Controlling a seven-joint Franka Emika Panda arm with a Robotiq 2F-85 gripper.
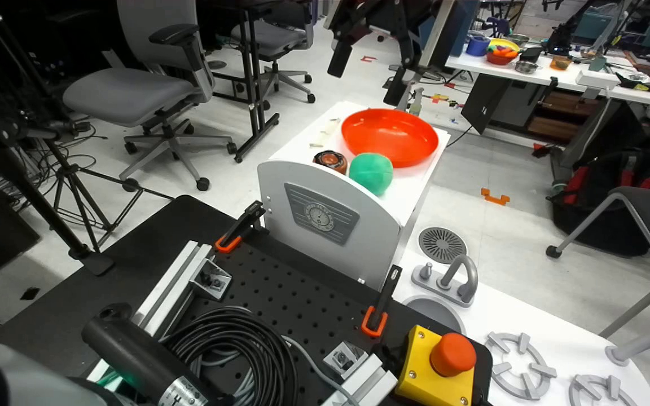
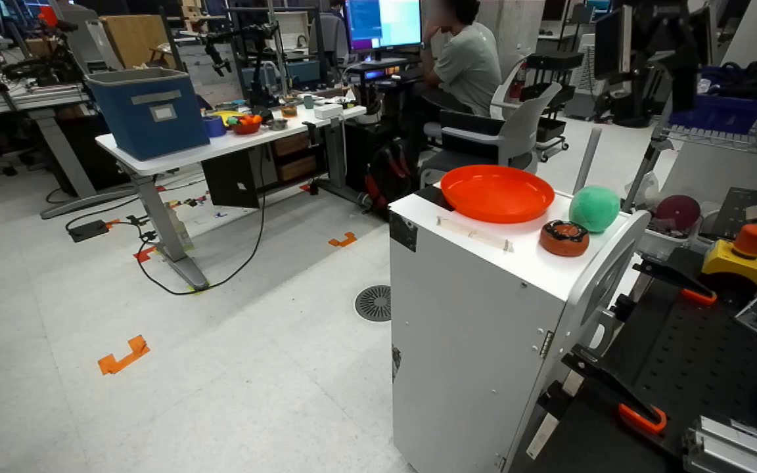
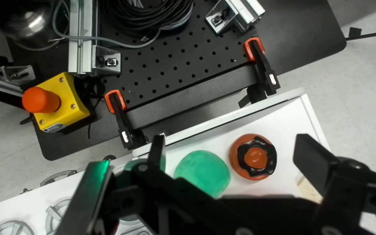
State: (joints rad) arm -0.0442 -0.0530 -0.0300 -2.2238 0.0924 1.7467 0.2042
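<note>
High above a white cabinet top (image 1: 409, 189), my gripper (image 1: 367, 74) stands open with nothing between its fingers. In the wrist view, the gripper (image 3: 232, 147) has its black fingers (image 3: 315, 160) spread wide. Between them, farther down, lie a green ball (image 3: 202, 171) and a round orange-brown piece (image 3: 255, 158) with a wavy black ring on top. Both exterior views show the ball (image 2: 594, 209) and the round piece (image 2: 564, 238) close together near the raised panel. A shallow orange-red bowl (image 1: 387, 138) rests on the far part of the top; the gripper body mostly hides it in the wrist view.
A raised grey panel (image 1: 330, 217) borders the cabinet top. Two black-and-orange clamps (image 1: 378, 304) grip the black perforated table, which carries coiled cables (image 1: 235, 338) and a yellow stop-button box (image 1: 435, 366). A toy faucet (image 1: 463, 276) and burners stand beside the cabinet.
</note>
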